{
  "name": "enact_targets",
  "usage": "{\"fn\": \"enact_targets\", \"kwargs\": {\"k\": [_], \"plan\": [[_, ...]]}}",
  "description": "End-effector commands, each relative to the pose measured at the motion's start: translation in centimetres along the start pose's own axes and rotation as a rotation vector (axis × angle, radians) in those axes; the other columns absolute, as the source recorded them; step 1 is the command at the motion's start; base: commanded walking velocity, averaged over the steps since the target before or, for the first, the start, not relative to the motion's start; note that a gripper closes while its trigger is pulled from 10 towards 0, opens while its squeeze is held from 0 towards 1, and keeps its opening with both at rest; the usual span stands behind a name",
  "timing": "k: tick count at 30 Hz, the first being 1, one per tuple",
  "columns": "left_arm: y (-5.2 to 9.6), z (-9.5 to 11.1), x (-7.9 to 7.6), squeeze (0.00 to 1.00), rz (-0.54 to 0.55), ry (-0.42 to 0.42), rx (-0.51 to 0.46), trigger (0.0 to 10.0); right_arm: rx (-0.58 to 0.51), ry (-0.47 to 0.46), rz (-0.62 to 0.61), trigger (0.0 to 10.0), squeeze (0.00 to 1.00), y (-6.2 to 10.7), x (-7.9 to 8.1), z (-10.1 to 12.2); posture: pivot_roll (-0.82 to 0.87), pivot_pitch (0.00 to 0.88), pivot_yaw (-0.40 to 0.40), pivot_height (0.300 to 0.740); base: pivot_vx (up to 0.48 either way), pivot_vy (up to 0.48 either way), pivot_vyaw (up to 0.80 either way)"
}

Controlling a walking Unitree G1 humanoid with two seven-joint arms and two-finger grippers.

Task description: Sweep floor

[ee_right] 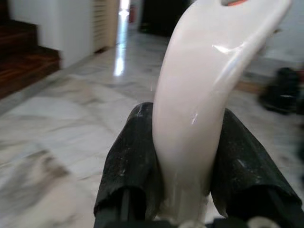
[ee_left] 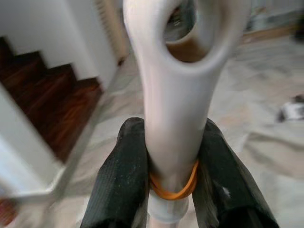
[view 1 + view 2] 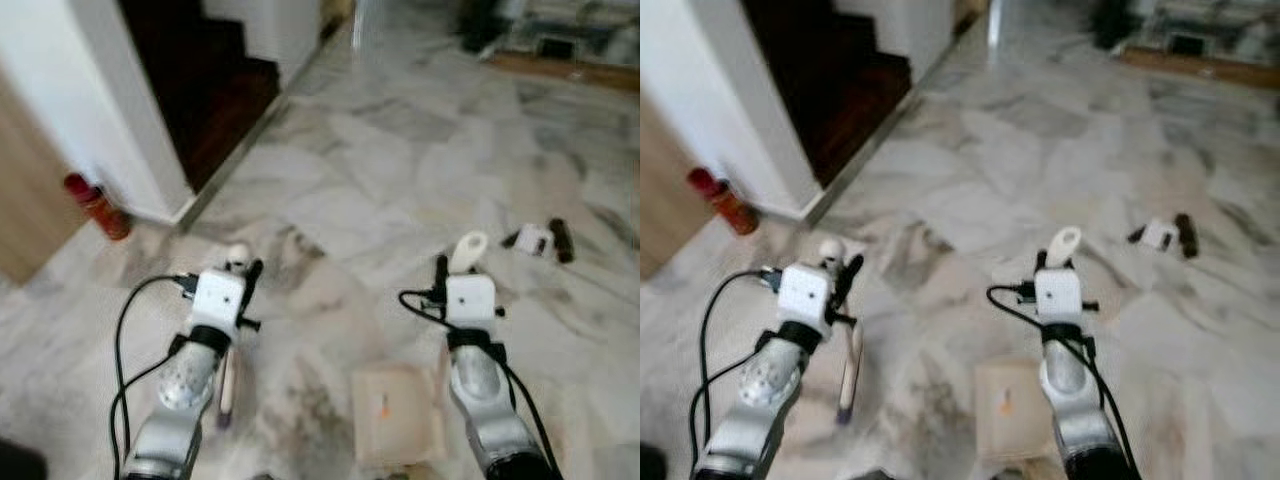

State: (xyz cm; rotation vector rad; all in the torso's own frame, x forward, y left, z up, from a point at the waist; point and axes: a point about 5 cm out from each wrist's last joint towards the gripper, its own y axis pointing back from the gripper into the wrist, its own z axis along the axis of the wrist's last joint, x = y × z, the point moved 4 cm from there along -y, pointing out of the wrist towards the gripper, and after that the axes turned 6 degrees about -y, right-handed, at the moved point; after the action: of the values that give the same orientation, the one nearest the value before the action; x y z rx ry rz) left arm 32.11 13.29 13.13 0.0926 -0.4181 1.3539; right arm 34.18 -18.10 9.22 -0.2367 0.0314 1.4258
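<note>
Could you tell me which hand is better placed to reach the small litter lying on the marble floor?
The right hand, probably: the litter lies on its side, just ahead. The left hand, gripping the broom handle, is farther away.

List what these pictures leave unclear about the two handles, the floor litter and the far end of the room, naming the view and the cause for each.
- Broom handle in left tool: left wrist view, its lower end cut off by the frame.
- Dustpan: left eye view, its handle's join hidden behind right tool.
- Litter: blurred, too small to identify.
- Red object by the wall: blurred.
- Far room: blurred, cut off by the top edge.
</note>
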Motion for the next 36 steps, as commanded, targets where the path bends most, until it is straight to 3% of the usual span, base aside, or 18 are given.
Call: {"fn": "enact_targets", "kwargs": {"k": [1, 24, 36], "plan": [[0.0, 0.8, 0.4, 0.00, 0.012, -0.007, -0.038, 10.0, -0.028, 0.013, 0.009, 10.0, 0.00, -0.2, 0.2, 0.6, 0.05, 0.130, 0.030, 0.740, 0.000, 0.000, -0.80], [-0.1, 0.7, 0.2, 0.00, 0.008, -0.006, -0.032, 10.0, -0.026, 0.013, 0.022, 10.0, 0.00, -0.1, 0.7, 0.5, 0.05, 0.134, 0.028, 0.740, 0.000, -0.035, -0.80], [-0.2, 0.5, 0.2, 0.00, 0.014, 0.001, -0.012, 10.0, -0.028, 0.000, 0.059, 10.0, 0.00, 0.0, 1.6, 0.7, 0.05, 0.143, 0.026, 0.740, 0.047, 0.000, 0.00]]}}
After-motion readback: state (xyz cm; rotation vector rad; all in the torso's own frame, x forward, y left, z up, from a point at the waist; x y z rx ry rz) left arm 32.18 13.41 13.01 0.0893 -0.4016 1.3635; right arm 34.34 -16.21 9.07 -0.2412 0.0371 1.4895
